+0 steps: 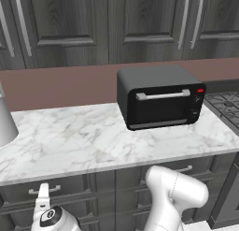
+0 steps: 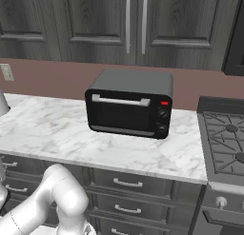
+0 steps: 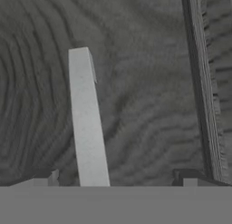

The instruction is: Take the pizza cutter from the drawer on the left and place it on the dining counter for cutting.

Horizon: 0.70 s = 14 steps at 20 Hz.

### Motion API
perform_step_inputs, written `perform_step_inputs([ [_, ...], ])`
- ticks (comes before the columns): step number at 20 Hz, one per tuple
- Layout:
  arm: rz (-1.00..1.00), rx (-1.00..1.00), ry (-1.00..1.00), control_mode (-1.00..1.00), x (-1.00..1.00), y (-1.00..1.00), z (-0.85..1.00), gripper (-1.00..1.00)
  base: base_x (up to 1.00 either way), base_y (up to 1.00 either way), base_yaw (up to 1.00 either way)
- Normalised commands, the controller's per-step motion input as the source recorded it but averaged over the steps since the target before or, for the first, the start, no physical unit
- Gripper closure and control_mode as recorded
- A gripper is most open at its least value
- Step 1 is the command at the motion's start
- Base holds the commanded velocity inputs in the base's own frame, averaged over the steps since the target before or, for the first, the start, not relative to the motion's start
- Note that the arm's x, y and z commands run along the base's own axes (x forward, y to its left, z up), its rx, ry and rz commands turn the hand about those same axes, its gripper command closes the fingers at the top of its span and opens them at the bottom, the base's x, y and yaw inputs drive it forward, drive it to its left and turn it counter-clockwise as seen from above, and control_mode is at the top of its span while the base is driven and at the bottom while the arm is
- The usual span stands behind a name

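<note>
Approaching the drawer at lower left, the gripper is hanging wide open with its silver handle between the jaws — it should be closing squarely on the bar before pulling straight outward. No writing is showing — the pizza cutter presumably lying inside.

A toaster oven is set on the surface, with wall cabinets behind, a stove to its right and drawers below.
</note>
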Motion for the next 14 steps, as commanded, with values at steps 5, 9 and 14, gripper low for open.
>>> perform_step_inputs([
  [5, 0.0, 0.0, -0.08, -1.0, 0.0, -0.01, -0.11, -1.0, 0.0, 0.0, 0.0],
  [9, 0.0, 0.0, -0.07, -1.0, 0.02, -0.03, -0.13, -1.0, 0.0, 0.0, 0.0],
  [14, 0.0, 0.0, -0.02, -1.0, 0.02, -0.02, -0.05, -1.0, 0.0, 0.0, 0.0],
])
